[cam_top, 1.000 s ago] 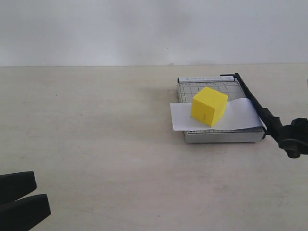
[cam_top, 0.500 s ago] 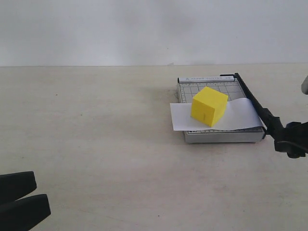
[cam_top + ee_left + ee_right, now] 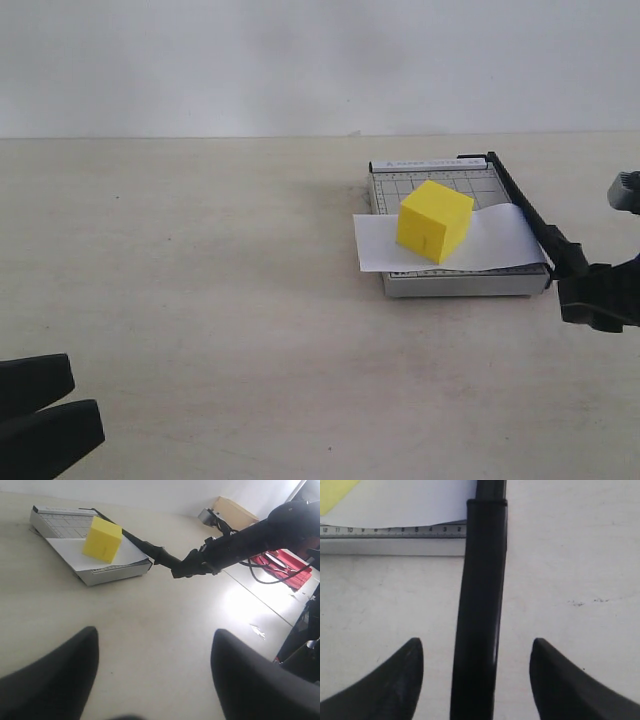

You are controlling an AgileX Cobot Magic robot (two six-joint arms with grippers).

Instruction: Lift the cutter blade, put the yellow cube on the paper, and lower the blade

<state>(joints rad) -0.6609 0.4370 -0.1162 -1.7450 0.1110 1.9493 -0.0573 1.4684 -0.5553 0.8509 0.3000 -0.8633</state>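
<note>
The yellow cube [image 3: 434,221] [image 3: 102,539] sits on the paper [image 3: 500,240] [image 3: 65,550], which lies across the grey gridded cutter board [image 3: 450,180]. The cutter blade [image 3: 520,205] lies low along the board's right edge, its thick handle [image 3: 480,605] sticking out past the front. My right gripper [image 3: 595,298] [image 3: 476,645] is open astride that handle, with table showing between the handle and each finger. My left gripper [image 3: 45,415] [image 3: 155,635] is open and empty at the near left, far from the board.
The beige table [image 3: 200,250] runs back to a white wall. In the left wrist view, beyond the table's edge, there are a cardboard box [image 3: 240,510], a red object [image 3: 285,565] and cables.
My right gripper has shifted slightly left along the handle, and a grey part of its arm has come into view at the right edge. Cube, paper, blade and left gripper are unchanged.
</note>
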